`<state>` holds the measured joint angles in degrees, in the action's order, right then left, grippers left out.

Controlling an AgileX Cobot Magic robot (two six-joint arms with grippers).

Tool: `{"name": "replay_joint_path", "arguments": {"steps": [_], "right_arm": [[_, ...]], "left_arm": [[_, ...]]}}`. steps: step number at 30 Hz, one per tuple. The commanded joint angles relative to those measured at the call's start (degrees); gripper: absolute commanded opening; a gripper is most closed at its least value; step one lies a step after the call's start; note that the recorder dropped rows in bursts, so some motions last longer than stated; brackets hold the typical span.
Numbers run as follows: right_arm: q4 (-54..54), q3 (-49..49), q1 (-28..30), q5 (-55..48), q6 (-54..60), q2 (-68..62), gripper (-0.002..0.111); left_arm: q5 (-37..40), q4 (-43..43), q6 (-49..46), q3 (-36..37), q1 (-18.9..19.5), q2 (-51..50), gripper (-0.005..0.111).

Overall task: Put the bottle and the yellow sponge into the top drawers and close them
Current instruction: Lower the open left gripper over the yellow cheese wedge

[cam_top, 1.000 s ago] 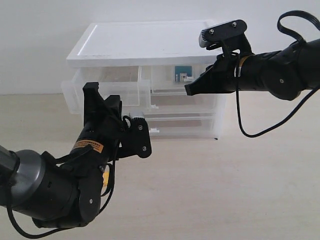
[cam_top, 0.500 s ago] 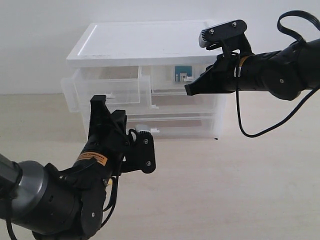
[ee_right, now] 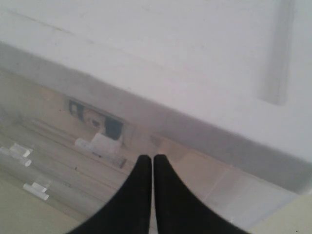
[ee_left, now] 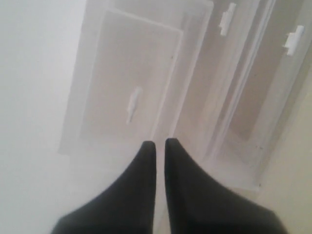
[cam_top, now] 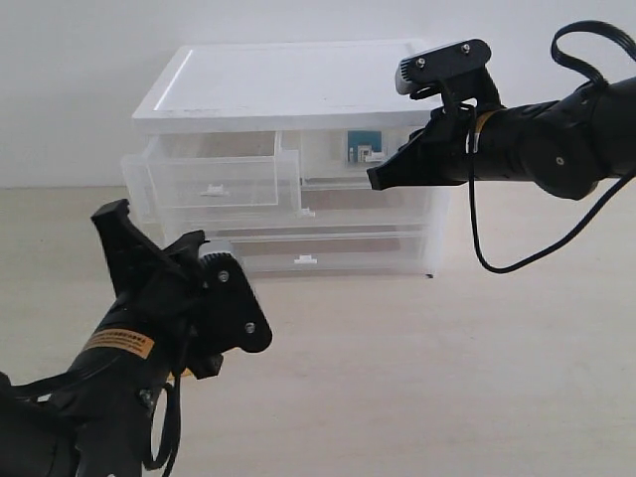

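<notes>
The white cabinet (cam_top: 288, 89) has its left top drawer (cam_top: 214, 184) pulled out; in the left wrist view this drawer (ee_left: 131, 92) looks pale, and I make out nothing inside it. The right top drawer (cam_top: 407, 159) is pushed in. The bottle (cam_top: 360, 147) shows through it by its teal label (ee_right: 105, 126). My right gripper (cam_top: 376, 181) is shut, its tips (ee_right: 149, 157) at that drawer's front beside the tab handle (ee_right: 100, 144). My left gripper (cam_top: 111, 211) is shut and empty (ee_left: 160, 143), in front of the open drawer. The yellow sponge is mostly hidden.
Two full-width drawers (cam_top: 328, 253) sit shut below the top ones, each with a small tab handle (cam_top: 306, 260). The cabinet stands on a beige table (cam_top: 447, 378) against a white wall. A black cable (cam_top: 497, 263) hangs from the right arm.
My left arm has drawn back from the open left drawer, down and to the left. The drawer stays pulled out. The right arm has not moved.
</notes>
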<state>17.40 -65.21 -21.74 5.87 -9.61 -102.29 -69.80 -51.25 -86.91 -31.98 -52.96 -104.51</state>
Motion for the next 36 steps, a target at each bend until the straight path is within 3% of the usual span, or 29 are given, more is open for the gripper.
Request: {"name": "replay_joint_path", "arguments": {"steps": [1,8,12,15,19,26,32,36], "right_arm": [[-0.33,-0.98,0.60,1.70,-0.29,-0.29,0.000],[-0.33,-0.98,0.60,1.47,-0.29,-0.29,0.000],[-0.33,-0.98,0.60,1.47,-0.29,-0.29,0.000],[-0.33,-0.98,0.60,1.30,-0.29,-0.29,0.000],[-0.33,-0.98,0.60,1.23,-0.29,-0.29,0.000],[-0.33,-0.98,0.60,1.23,-0.29,-0.29,0.000],[-0.33,-0.98,0.60,1.25,-0.43,-0.29,0.000],[-0.33,-0.98,0.60,1.25,-0.43,-0.29,0.000]], "left_arm": [[-0.17,-6.04,5.35,1.97,-0.15,2.14,0.004],[-0.17,-10.38,17.76,2.07,-0.15,3.25,0.004],[6.48,-11.74,19.52,2.07,-0.15,5.35,0.004],[11.67,-11.72,18.01,2.07,1.30,6.28,0.004],[17.74,-11.19,7.82,2.07,3.90,6.72,0.004],[20.86,-10.13,9.39,1.86,8.82,6.87,0.004],[34.90,-4.22,12.62,0.94,15.34,10.72,0.004],[53.40,2.68,14.90,-0.86,21.53,16.58,0.004]]}}
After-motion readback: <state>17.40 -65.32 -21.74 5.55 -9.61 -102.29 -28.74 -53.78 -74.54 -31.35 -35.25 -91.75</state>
